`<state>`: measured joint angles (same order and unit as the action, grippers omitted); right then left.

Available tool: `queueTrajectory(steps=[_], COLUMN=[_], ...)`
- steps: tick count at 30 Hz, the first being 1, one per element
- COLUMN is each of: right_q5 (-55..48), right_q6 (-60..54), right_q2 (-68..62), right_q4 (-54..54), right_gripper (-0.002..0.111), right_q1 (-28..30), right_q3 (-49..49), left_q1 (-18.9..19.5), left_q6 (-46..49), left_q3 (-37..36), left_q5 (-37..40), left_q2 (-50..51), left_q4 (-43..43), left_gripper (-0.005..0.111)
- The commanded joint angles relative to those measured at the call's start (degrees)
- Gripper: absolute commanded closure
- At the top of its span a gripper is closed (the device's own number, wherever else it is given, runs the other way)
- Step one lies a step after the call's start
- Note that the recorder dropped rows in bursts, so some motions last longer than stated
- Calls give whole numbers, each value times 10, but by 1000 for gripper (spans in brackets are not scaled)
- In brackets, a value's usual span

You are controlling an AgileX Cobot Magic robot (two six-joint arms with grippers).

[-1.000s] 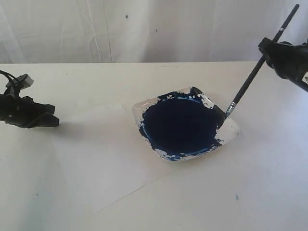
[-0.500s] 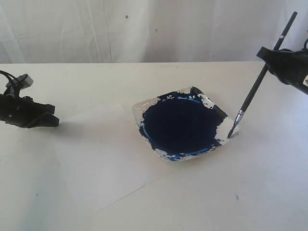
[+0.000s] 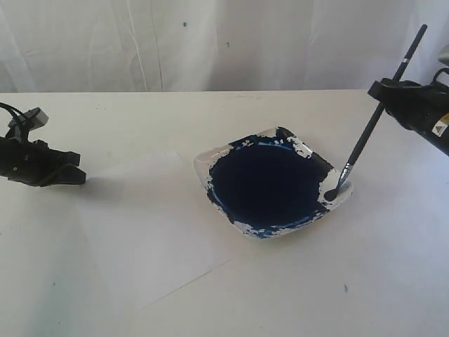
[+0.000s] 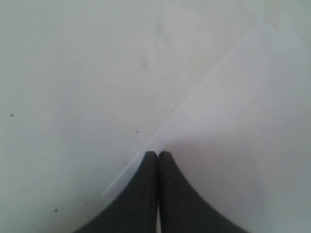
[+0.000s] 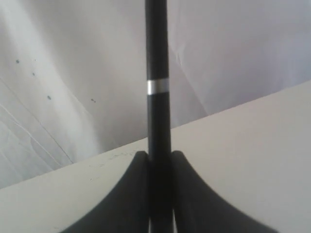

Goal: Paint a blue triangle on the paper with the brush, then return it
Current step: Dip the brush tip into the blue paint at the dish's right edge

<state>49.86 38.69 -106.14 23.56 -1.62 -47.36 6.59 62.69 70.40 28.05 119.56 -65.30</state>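
Paper [image 3: 140, 232] nearest on desk [image 3: 393, 267], blank, no blue stroke yet. Left hand [image 3: 78, 177] pressed shut and empty, tips at paper's edge. Dish [image 3: 203, 165] of blue paint mid-desk. Brush [image 3: 365, 137] tilted, bristles down on dish's right rim, handle clamped in right hand [image 3: 379, 90] farthest back. Step, as judged: loading paint. Next: lift clear of rim, carry left over paper, lower tip lightly.

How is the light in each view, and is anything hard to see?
Exterior view: even, soft light; the paper hardly differs from the table, faint shadow by the left gripper. Left wrist view: slightly soft, a thin shadow marks the paper's edge. Right wrist view: the brush is dark against the bright backdrop.
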Motion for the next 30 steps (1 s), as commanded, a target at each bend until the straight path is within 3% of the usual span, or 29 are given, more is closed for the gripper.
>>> queueTrajectory(steps=[1,14,30], right_q5=[-5,124,36], right_q6=[-49,26,-42], right_q2=[0,0,1], right_q4=[1,-6,-30], right_gripper=[108,108,108], right_q1=[6,6,6], right_q3=[1,1,0], left_q1=[0,0,0], left_q6=[3,3,3], left_q3=[-7,-7,-7], left_q5=[-6,-6,-6], left_q2=[-2,-2,-2], left_q4=[-6,-6,-10], left_gripper=[107,107,107])
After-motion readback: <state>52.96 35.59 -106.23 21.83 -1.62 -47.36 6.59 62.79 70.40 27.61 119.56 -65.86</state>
